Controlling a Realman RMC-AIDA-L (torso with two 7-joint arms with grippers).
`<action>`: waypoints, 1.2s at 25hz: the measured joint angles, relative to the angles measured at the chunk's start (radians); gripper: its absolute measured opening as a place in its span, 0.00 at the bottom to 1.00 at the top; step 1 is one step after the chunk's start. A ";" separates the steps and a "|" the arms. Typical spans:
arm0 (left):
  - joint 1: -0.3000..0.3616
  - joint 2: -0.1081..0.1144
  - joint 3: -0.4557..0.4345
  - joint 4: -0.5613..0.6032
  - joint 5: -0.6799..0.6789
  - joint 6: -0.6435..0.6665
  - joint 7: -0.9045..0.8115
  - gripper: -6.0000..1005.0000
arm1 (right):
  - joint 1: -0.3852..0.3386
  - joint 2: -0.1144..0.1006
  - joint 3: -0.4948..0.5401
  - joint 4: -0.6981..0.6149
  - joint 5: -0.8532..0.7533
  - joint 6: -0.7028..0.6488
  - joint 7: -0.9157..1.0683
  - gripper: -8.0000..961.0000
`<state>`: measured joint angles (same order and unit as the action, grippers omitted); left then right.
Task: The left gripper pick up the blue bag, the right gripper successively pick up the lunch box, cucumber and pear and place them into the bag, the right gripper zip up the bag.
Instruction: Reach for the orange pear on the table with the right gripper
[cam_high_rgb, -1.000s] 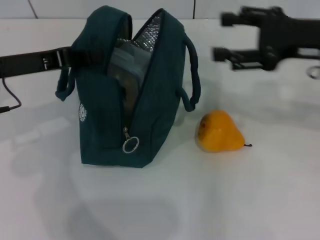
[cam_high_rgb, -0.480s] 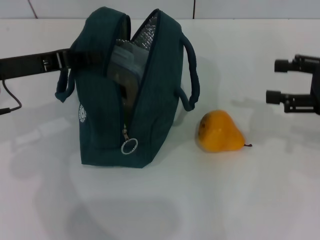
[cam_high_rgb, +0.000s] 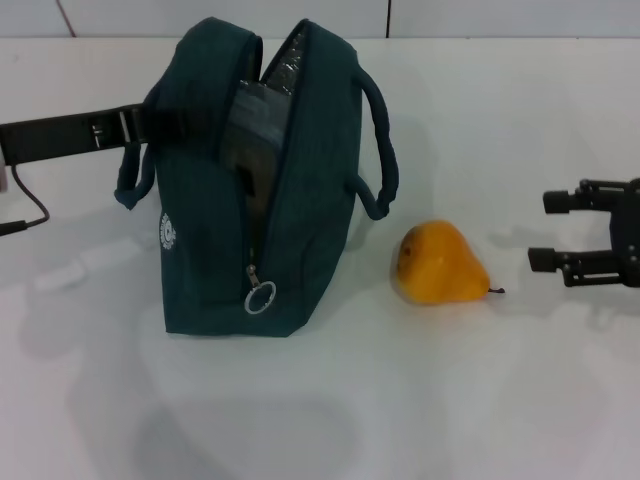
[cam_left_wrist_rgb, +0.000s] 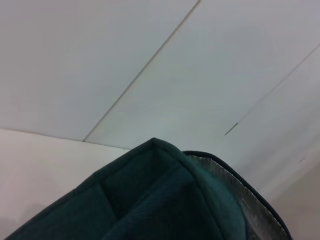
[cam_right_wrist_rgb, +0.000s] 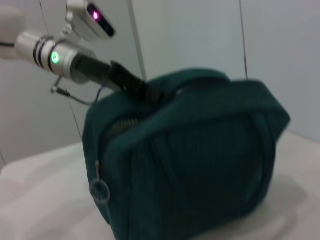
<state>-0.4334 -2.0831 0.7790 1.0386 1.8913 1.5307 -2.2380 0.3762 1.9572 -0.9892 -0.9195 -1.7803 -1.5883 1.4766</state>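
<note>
The blue bag (cam_high_rgb: 300, 230) stands upright on the white table, its zipper open at the top. The lunch box (cam_high_rgb: 250, 125) shows inside it against the silver lining. The cucumber is out of view. The pear (cam_high_rgb: 440, 265) lies on the table just right of the bag, stem pointing right. My left gripper (cam_high_rgb: 150, 122) reaches in from the left and is shut on the bag's upper left rim; it also shows in the right wrist view (cam_right_wrist_rgb: 142, 87). My right gripper (cam_high_rgb: 541, 231) is open and empty, low over the table, a little right of the pear.
The zipper's metal ring pull (cam_high_rgb: 260, 297) hangs at the bag's near end, also in the right wrist view (cam_right_wrist_rgb: 100, 191). A black cable (cam_high_rgb: 25, 205) trails at the far left. The white table (cam_high_rgb: 400, 400) spreads bare in front of the bag and pear.
My right gripper has moved from high at the back, down and toward me, to low over the table right of the pear. The bag, pear and left arm have hardly moved.
</note>
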 joint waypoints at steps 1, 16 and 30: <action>-0.001 0.000 0.000 -0.006 0.000 0.000 0.004 0.04 | 0.002 -0.003 0.000 0.000 -0.014 0.002 0.005 0.82; -0.001 0.002 0.003 -0.011 0.002 0.004 0.013 0.04 | 0.253 -0.048 -0.008 -0.155 -0.532 -0.137 0.463 0.82; -0.012 0.002 0.012 -0.013 0.010 0.006 0.019 0.04 | 0.588 0.055 -0.142 -0.166 -0.990 -0.312 0.685 0.81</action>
<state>-0.4457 -2.0815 0.7912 1.0260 1.9009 1.5364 -2.2194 0.9642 2.0125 -1.1310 -1.0851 -2.7701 -1.9003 2.1620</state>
